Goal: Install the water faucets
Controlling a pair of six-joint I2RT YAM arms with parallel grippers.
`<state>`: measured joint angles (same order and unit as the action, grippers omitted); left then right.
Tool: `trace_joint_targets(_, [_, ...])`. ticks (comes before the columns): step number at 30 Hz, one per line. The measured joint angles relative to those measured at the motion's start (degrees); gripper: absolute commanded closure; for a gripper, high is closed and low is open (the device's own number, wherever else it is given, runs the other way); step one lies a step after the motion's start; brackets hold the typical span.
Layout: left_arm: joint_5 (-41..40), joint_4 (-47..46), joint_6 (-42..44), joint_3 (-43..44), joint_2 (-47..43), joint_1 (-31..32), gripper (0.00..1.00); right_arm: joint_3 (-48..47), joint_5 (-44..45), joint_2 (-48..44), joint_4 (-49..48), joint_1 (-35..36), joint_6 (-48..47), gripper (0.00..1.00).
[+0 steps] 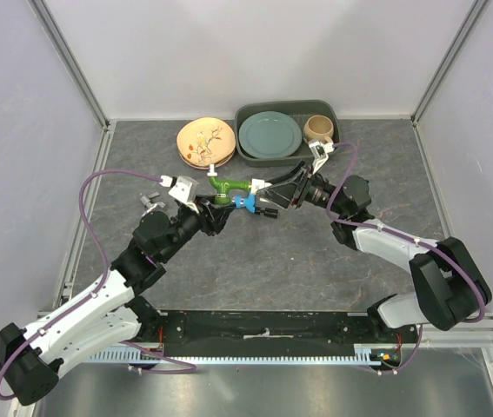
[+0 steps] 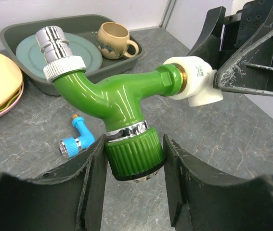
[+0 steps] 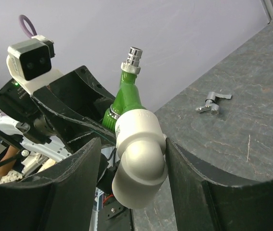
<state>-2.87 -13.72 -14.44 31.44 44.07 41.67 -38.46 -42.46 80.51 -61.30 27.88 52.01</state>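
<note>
The bright green faucet (image 1: 227,186) is held off the table between both arms. My left gripper (image 1: 216,208) is shut on its ribbed green knob (image 2: 134,156); its chrome spout (image 2: 54,41) points up. The faucet's threaded end sits in a white elbow fitting (image 2: 196,82). My right gripper (image 3: 133,142) stands around that elbow (image 3: 138,159): the right finger (image 3: 189,168) touches it, and a gap shows at the left finger (image 3: 78,168). The light blue faucet (image 1: 244,201) lies on the table below, also in the left wrist view (image 2: 78,139).
A small grey metal piece (image 3: 212,102) (image 1: 150,201) lies on the table left of the left gripper. At the back stand stacked plates (image 1: 205,142) and a dark tray (image 1: 333,152) holding a green plate (image 1: 269,133) and a mug (image 1: 318,129).
</note>
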Motion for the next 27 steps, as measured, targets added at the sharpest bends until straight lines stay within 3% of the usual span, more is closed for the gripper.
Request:
trace_joint_targets(6, [-0.8,0.9,0.2,0.6,-0.5,0.2,0.98,-0.3,0.2,0.0,3.2,0.6,-2.1,0.39])
trace_joint_targets(9, [-1.3,1.0,0.5,0.8,-0.7,0.3,0.98,-0.3,0.4,-0.2,4.2,0.9,-3.0,0.45])
trace_joint_targets(12, [-1.6,1.3,0.6,0.9,-0.7,0.6,0.98,-0.4,0.8,-0.2,5.2,0.9,-3.9,0.55])
trace_joint_targets(18, [-1.8,1.3,1.3,1.0,-0.6,0.8,0.98,-0.9,0.9,-0.2,5.7,0.9,-4.4,0.99])
trace_joint_targets(20, [-1.8,1.3,1.6,1.1,-0.7,0.9,0.96,-1.0,0.9,-0.2,5.7,0.9,-4.4,1.0])
trace_joint_targets(21, [-1.8,1.3,1.7,1.1,-0.7,0.9,0.71,-1.0,0.9,-0.2,5.6,0.9,-4.3,1.0])
trace_joint_targets(23, [-1.8,1.3,1.7,1.1,-0.9,0.9,0.46,-1.0,0.8,-0.2,5.3,0.9,-4.0,1.0])
trace_joint_targets(25, [-1.8,1.3,1.7,1.1,-1.5,0.9,0.32,-1.0,0.7,-0.2,4.5,1.0,-3.4,1.0])
trace_joint_targets(27, [-2.1,1.3,1.7,1.1,-2.6,1.0,0.27,-1.0,0.2,-0.2,3.6,1.3,-2.6,1.0])
